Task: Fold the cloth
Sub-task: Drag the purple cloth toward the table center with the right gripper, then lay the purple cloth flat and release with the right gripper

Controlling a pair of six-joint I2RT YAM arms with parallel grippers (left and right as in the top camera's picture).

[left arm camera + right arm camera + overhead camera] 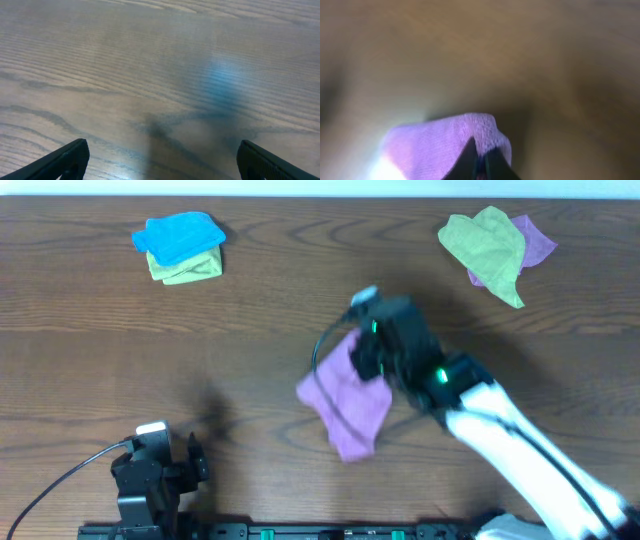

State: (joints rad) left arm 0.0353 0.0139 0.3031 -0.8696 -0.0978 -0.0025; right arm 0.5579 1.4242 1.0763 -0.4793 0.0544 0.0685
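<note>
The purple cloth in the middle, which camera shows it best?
The overhead view: the purple cloth shows nearly whole, crumpled mid-table, one edge under the right arm. The right wrist view shows only a blurred corner pinched in the right gripper. The left wrist view shows only table.

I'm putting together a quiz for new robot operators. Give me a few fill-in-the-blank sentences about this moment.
1. The cloth pinched by the right gripper is ____ in colour.
2. The left gripper hangs ____ over the bare table, holding nothing.
3. At the far left corner, the bright blue cloth lies on a second cloth coloured ____.

Missing words: purple; open; green.
</note>
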